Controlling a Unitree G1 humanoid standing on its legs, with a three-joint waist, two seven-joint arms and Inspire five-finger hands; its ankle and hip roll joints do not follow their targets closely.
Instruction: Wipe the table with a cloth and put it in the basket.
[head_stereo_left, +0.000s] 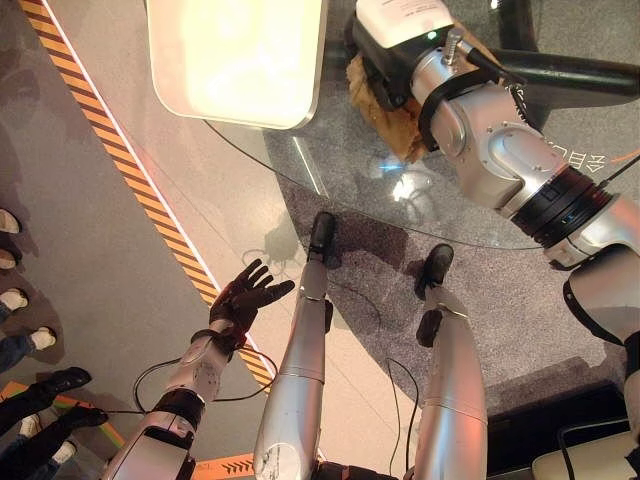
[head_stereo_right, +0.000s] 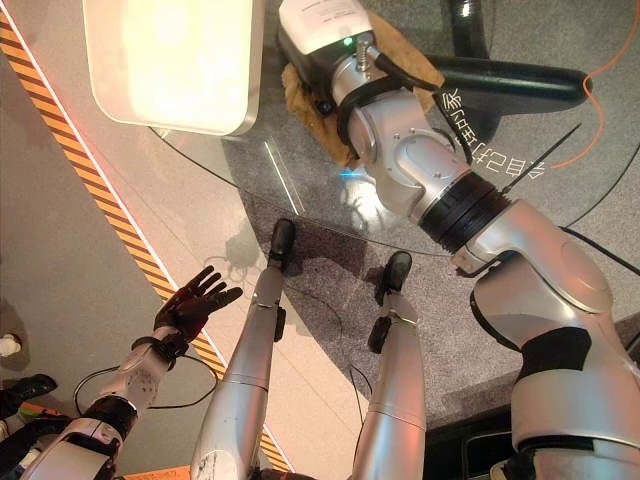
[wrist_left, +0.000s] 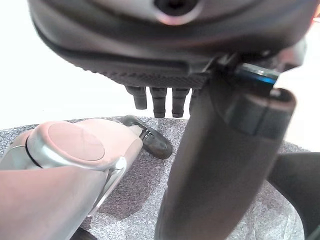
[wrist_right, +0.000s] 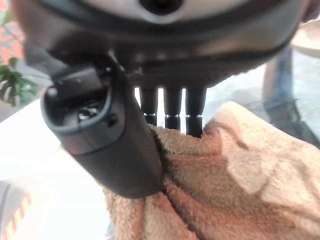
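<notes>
Up close in the right wrist view, the right hand (wrist_right: 150, 75) has straight fingers (wrist_right: 172, 107) pressing into the tan cloth (wrist_right: 235, 185), thumb alongside. From the head views, that cloth (head_stereo_left: 385, 105) lies on the glass surface (head_stereo_left: 330, 165) beside a pale tray (head_stereo_left: 240, 55). The left hand (head_stereo_left: 245, 295) hangs low over the floor, fingers spread wide, holding nothing.

On the round clear glass table (head_stereo_left: 330, 180), the right hand (head_stereo_left: 375, 60) presses a crumpled tan cloth (head_stereo_left: 392, 122). Well below the table's rim, the left hand (head_stereo_left: 243, 297) hangs with fingers spread.
</notes>
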